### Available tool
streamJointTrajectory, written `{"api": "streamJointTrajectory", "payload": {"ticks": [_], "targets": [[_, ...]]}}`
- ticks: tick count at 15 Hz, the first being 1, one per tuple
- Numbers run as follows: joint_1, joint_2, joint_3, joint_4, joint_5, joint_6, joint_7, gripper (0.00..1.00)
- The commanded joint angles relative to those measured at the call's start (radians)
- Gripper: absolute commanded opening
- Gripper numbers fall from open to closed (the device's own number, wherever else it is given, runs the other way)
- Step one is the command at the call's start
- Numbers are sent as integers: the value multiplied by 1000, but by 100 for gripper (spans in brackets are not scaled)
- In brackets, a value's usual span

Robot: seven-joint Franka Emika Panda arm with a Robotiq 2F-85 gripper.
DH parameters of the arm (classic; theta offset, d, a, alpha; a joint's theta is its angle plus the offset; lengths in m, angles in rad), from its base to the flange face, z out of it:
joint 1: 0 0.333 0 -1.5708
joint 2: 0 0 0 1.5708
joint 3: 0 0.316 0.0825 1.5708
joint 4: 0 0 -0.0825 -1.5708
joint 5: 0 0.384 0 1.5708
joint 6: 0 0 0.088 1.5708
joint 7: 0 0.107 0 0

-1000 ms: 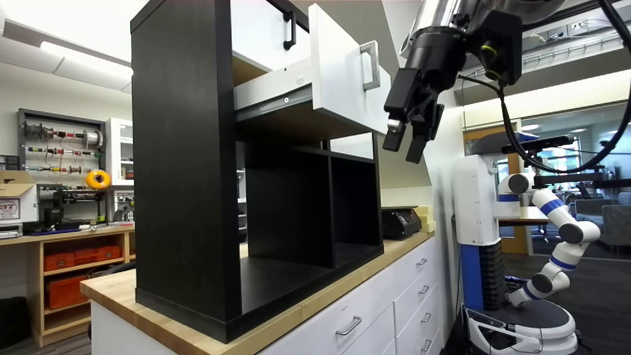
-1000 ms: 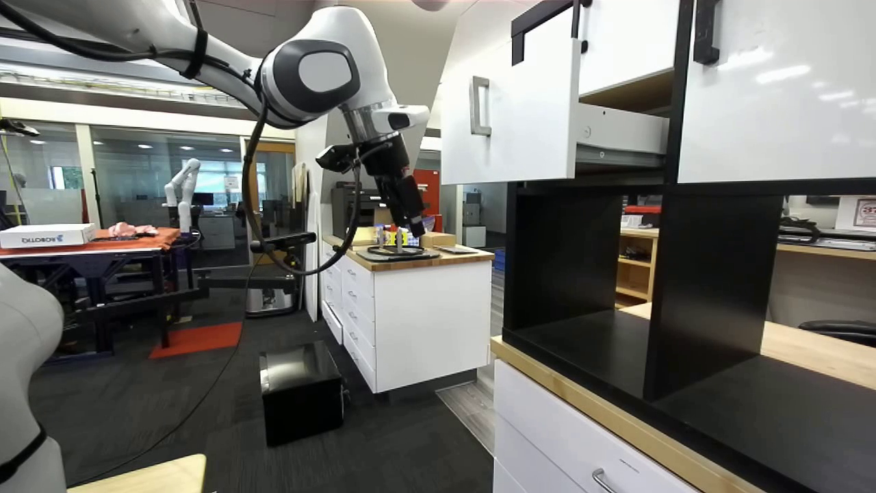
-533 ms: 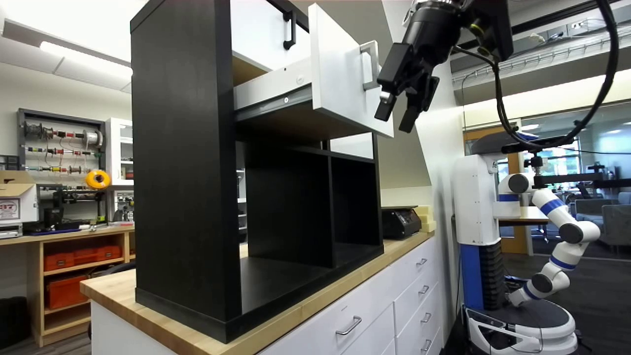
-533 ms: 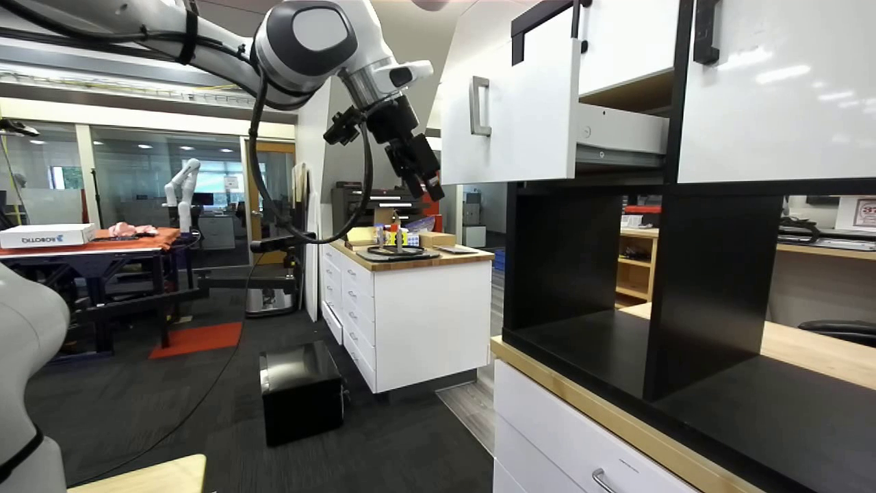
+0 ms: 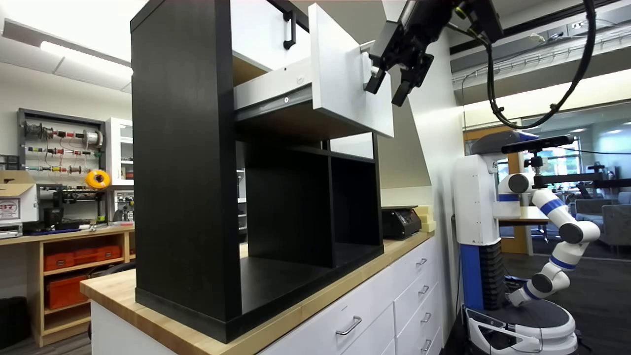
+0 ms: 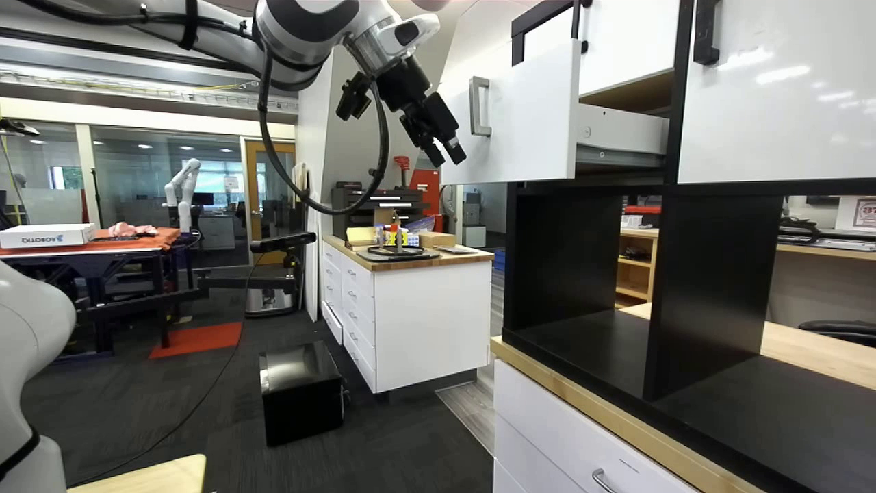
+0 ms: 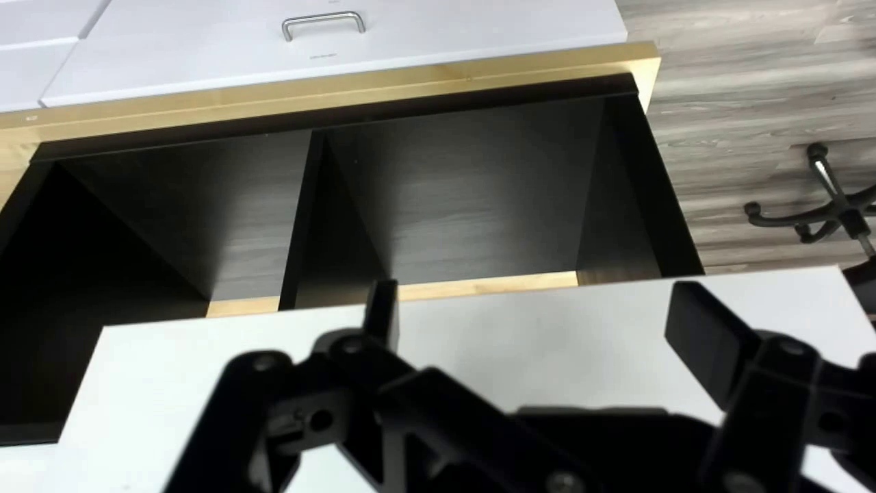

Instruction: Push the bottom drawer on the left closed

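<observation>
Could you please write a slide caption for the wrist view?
Open gripper before the white drawer front, with black cabinet compartments also in view.

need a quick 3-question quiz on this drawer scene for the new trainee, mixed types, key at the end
1. Multiple choice: in the black cabinet, how does the white drawer with the grey handle stand?
a) shut
b) pulled out
c) lying on the floor

2. True or false: the gripper is shut on the grey handle.

3. Fill the gap: the black cabinet stands on a ____ countertop.

Key
1. b
2. False: its jaws stand apart, with no handle between them.
3. wooden
</observation>
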Motion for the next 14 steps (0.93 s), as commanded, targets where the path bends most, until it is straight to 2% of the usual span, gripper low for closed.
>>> {"api": "streamJointTrajectory", "payload": {"ticks": [1,13,14], "targets": [[-31,-5,14,31,-46,32,39,100],[-44,-10,9,29,-109,121,11,100],[-44,-10,6,29,-113,125,8,75]]}}
